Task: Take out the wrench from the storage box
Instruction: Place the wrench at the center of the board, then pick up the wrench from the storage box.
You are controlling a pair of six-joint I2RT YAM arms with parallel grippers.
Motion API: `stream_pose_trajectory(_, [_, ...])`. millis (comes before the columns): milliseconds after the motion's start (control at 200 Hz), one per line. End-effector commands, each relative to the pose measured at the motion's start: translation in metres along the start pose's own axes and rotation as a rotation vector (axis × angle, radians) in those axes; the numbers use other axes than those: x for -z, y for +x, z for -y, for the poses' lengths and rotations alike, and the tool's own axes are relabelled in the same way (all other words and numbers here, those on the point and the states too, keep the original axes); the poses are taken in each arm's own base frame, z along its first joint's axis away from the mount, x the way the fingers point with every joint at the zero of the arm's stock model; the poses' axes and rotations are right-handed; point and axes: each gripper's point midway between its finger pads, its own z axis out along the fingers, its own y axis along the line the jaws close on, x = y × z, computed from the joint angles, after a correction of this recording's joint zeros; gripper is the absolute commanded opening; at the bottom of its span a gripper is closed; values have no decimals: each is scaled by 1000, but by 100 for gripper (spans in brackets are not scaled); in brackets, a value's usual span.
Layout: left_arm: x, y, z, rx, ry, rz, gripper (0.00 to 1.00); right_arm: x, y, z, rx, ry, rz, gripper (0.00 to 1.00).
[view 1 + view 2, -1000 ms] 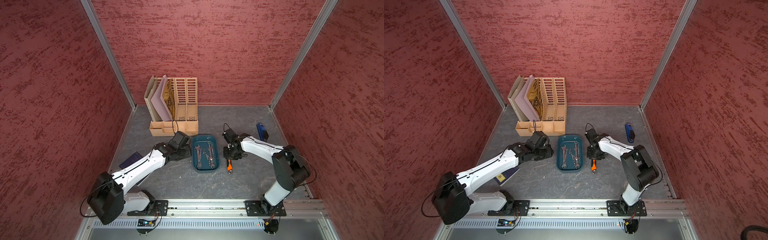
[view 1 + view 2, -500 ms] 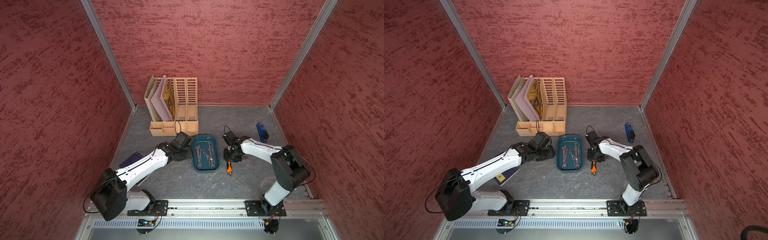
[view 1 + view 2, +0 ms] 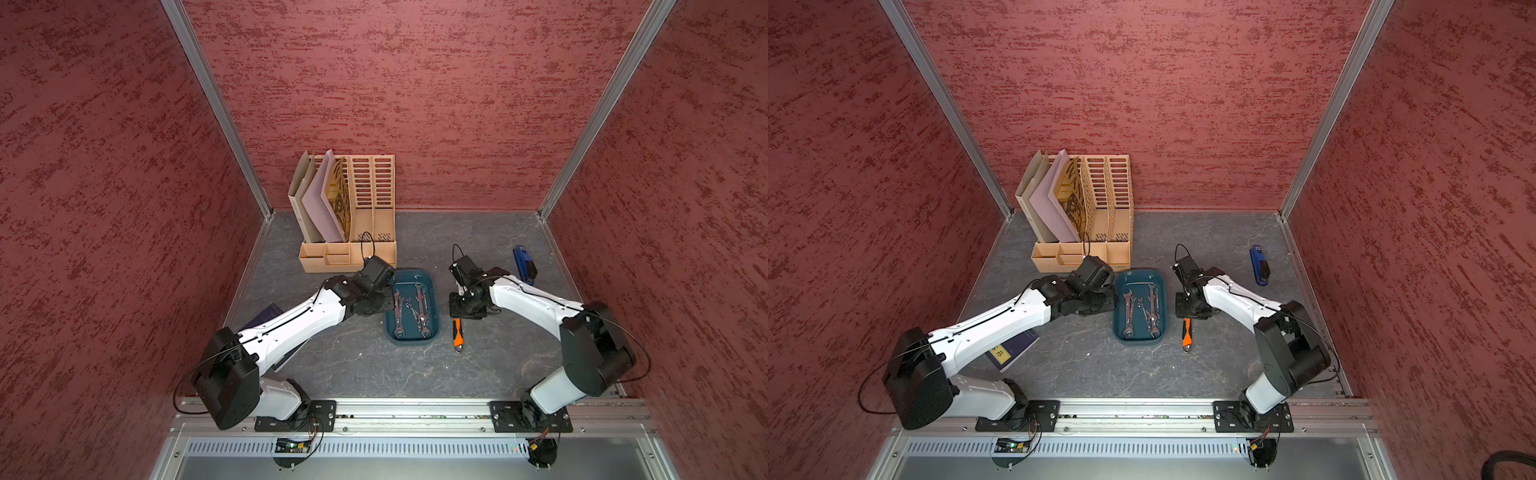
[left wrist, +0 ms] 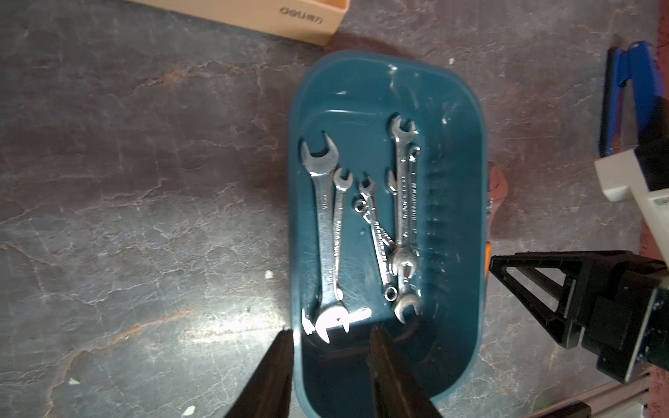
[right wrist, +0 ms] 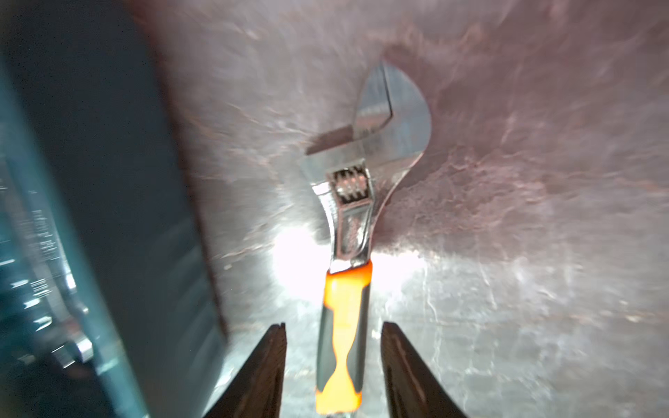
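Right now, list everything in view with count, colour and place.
storage box: one, dark teal, middle of the table.
open-end wrenches: several, silver, inside the storage box.
adjustable wrench: one, orange-and-black handle, on the table beside the box.
file organizer: one, beige, behind the box, holding folders.
stapler: one, blue, beyond the right arm.
book: one, dark blue, partly under the left arm.
left tool: one, black, open, at the box's edge.
right tool: one, black, open around the adjustable wrench's handle.
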Motion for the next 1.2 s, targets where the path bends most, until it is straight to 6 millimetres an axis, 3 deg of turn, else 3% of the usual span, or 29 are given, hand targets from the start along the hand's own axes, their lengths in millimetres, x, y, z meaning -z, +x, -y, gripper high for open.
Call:
stream_pose_trajectory(0, [8,-4,9,-59,-54,9,39,26,-5,-3,19,-23,41,48])
stream_pose_trajectory(255, [-5,-9,53,-134,-76,-23,40,45,-6,-6,11,-64,102,48])
stream_pose_trajectory(591, [-70,1,78,-126,-116,-140,40,38,1,-4,-8,-77,95,48])
stream_pose_trajectory(872, [-120,10,81,-105,-146,-197,39,35,5,-1,-13,-72,87,49])
stream_pose_trajectory(1197, [-144,12,72,-98,-200,-209,33,31,7,1,-13,-65,79,49])
